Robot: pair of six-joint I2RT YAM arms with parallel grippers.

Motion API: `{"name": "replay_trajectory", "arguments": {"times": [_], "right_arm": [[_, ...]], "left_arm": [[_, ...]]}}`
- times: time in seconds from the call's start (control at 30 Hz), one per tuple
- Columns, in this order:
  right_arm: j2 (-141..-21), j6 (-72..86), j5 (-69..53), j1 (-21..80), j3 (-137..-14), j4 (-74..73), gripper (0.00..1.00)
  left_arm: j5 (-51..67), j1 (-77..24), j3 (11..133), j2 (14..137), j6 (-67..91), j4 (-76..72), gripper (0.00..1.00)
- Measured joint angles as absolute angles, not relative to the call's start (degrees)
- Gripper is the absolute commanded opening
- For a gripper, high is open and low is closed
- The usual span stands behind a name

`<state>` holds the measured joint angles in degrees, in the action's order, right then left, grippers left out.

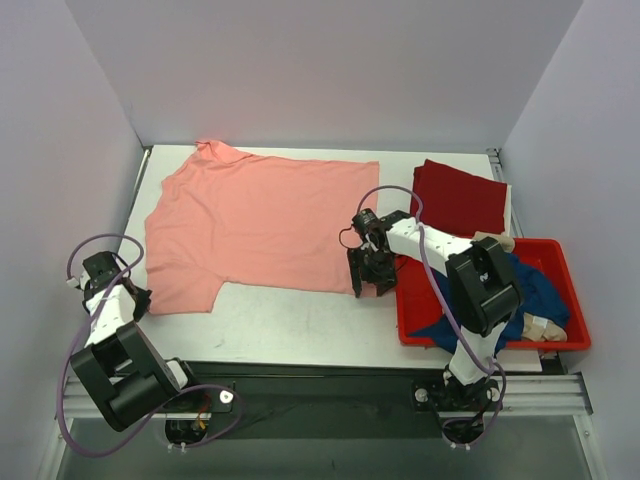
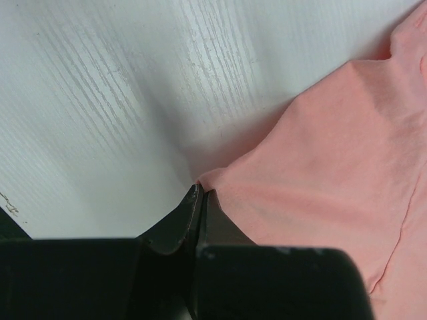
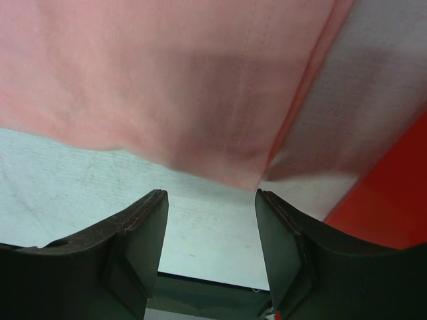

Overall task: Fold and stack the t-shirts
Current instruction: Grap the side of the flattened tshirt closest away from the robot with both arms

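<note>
Overhead: a salmon-pink short-sleeved cloth t-shirt (image 1: 260, 220) lies spread flat on the white table (image 1: 300, 330). Left wrist: the left gripper (image 2: 201, 191) is pinched closed on the shirt's edge. Right wrist: the right gripper (image 3: 210, 200) stands parted just short of the hem corner. This looks like the first fold, and it needs that pinch next.

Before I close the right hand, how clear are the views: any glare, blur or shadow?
Top external: evenly lit, sharp, soft shadows only. Left wrist: the table glares white, yet the salmon-pink t-shirt corner at the shut left hand is crisp. Right wrist: the shirt's hem is blurred, with a shadow on it ahead of the open right hand.
</note>
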<state>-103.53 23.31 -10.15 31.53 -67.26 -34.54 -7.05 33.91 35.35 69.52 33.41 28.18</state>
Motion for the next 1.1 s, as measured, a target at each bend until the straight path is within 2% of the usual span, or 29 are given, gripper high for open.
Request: {"name": "replay_trajectory", "arguments": {"times": [0.37, 0.47, 0.6, 0.7, 1.1], "right_arm": [[-103.9, 26.1, -5.9, 31.5, -65.5, -30.4, 0.50], [-103.9, 26.2, -5.2, 31.5, -65.1, -30.0, 0.44], [-104.6, 25.8, -4.8, 31.5, -64.7, -30.1, 0.12], [-104.6, 25.6, -5.4, 31.3, -64.8, -30.4, 0.03], [-105.7, 22.1, -10.8, 31.1, -69.7, -38.7, 0.01]], "left_arm": [[-6.3, 34.2, 35.2, 69.4, 32.4, 28.0, 0.00], [-6.1, 34.3, 35.2, 69.4, 32.3, 28.0, 0.00], [-6.1, 34.3, 35.2, 69.4, 32.3, 28.0, 0.00], [-5.5, 34.5, 35.2, 69.4, 32.4, 28.1, 0.00], [-4.2, 35.0, 39.9, 67.3, 33.6, 32.5, 0.00]]}}
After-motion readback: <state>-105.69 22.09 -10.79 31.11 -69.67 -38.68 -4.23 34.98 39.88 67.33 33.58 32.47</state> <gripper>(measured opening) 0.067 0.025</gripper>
